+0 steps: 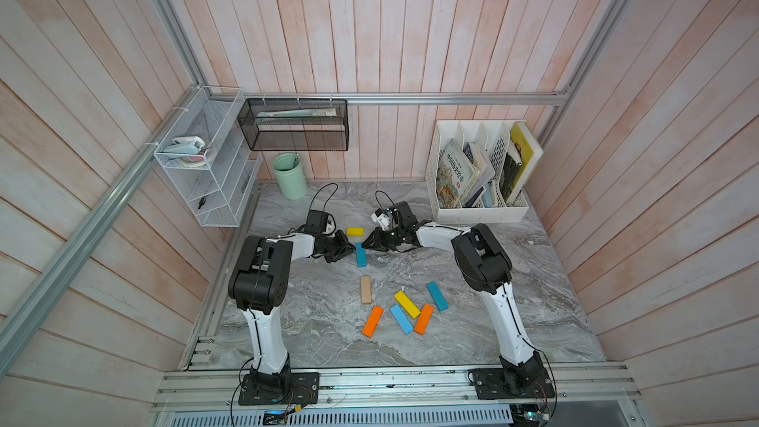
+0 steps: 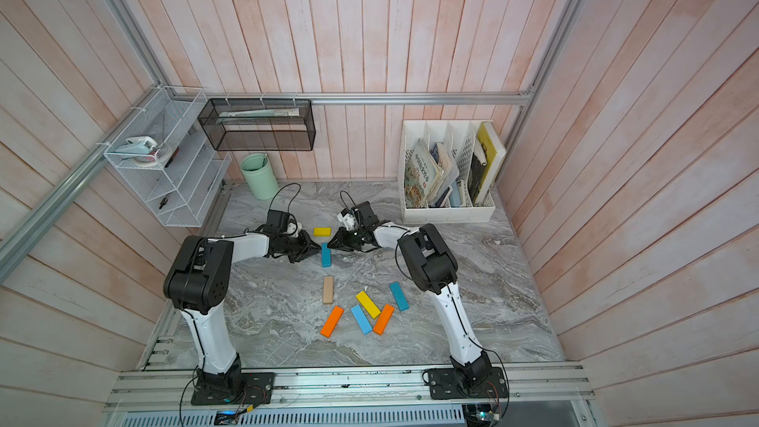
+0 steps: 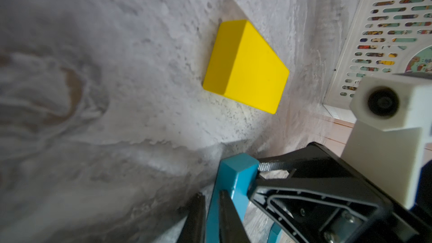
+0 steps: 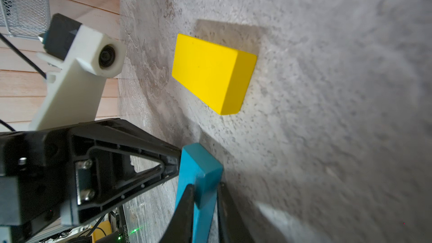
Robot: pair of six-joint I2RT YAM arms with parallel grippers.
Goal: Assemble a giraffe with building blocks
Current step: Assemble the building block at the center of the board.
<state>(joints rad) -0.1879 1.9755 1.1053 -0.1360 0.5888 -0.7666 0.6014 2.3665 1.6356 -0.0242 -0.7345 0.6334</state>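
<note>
A: Top views?
B: In both, teal block [image 1: 360, 255] lies just beside yellow block [image 1: 355, 232]. Left gripper [image 1: 352, 246] and right gripper [image 1: 364, 245] meet it from opposite sides.
A: Left wrist?
B: Jaws narrow against teal block; grip unclear.
A: Right wrist?
B: Likewise narrow, grip unclear.

1. A grey marbled tabletop [image 1: 513, 322] fills the lower middle of both top views.
2. A white wire rack [image 1: 221, 199] hangs at middle left, with a small white-and-blue device [image 1: 187, 145] on its top shelf.
3. A black mesh basket [image 1: 295, 133] hangs on the back wall, just right of the rack.
4. A pale green cup [image 1: 290, 176] stands below the basket, at the tabletop's back edge.
5. A white file holder [image 1: 480, 213] with leaning books [image 1: 454, 172] stands at middle right.
6. Pinkish plank walls [image 1: 410, 34] carry an aluminium rail [image 1: 451, 98] across the upper middle.
</note>
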